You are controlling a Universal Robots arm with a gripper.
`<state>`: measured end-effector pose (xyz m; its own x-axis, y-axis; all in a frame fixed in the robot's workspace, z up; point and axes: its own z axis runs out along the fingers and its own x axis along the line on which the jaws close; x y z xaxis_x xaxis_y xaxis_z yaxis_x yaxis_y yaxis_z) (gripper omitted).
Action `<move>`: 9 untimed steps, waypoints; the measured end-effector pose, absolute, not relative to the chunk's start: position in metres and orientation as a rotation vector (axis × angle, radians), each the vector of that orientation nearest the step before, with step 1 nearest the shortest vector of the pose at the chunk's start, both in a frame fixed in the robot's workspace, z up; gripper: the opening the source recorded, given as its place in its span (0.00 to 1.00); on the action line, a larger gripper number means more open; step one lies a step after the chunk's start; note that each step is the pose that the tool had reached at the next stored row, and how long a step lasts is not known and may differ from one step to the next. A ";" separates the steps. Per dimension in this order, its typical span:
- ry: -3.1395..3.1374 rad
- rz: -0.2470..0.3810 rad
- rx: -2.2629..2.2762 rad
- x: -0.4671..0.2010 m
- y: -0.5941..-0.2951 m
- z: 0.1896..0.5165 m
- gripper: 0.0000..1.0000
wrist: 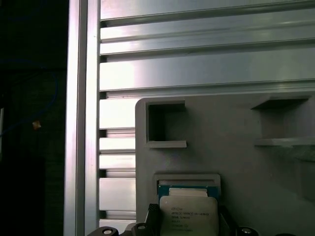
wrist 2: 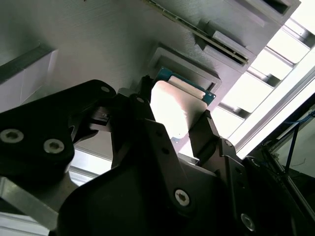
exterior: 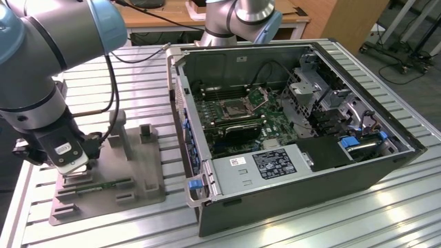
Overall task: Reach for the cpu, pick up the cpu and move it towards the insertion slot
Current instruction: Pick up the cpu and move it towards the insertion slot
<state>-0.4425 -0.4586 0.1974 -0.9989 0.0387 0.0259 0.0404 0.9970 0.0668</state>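
We count one cpu (wrist 2: pixel 178 105) (wrist: pixel 188 216), one insertion slot (exterior: pixel 233 108), one memory stick (exterior: pixel 103 185). Both wrist views: cpu at pocket near grey fixture (exterior: pixel 141 165) edge. Exterior view: slot inside open case (exterior: pixel 289 196), well apart. Arm bent down, gripper (exterior: pixel 72 168) vertical, fingers (wrist 2: pixel 205 132) clamped on opposite cpu edges.

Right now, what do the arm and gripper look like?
The arm is grey metal tubing with pale blue joint caps; a black cable hangs beside it. The gripper is black, with angular linked parts and silver hex screws; a white label sits above it.
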 end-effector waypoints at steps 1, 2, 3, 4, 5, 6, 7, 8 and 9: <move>-3.115 -0.105 -0.062 -0.443 -0.459 0.198 0.54; -3.114 -0.105 -0.062 -0.443 -0.459 0.198 0.54; -3.114 -0.105 -0.062 -0.443 -0.459 0.199 0.54; -3.114 -0.105 -0.062 -0.443 -0.459 0.199 0.54; -3.114 -0.105 -0.062 -0.443 -0.459 0.200 0.54; -3.115 -0.105 -0.062 -0.443 -0.459 0.200 0.54; -3.115 -0.105 -0.062 -0.443 -0.459 0.200 0.54; -3.114 -0.105 -0.062 -0.443 -0.459 0.201 0.54; -3.114 -0.105 -0.062 -0.443 -0.459 0.201 0.54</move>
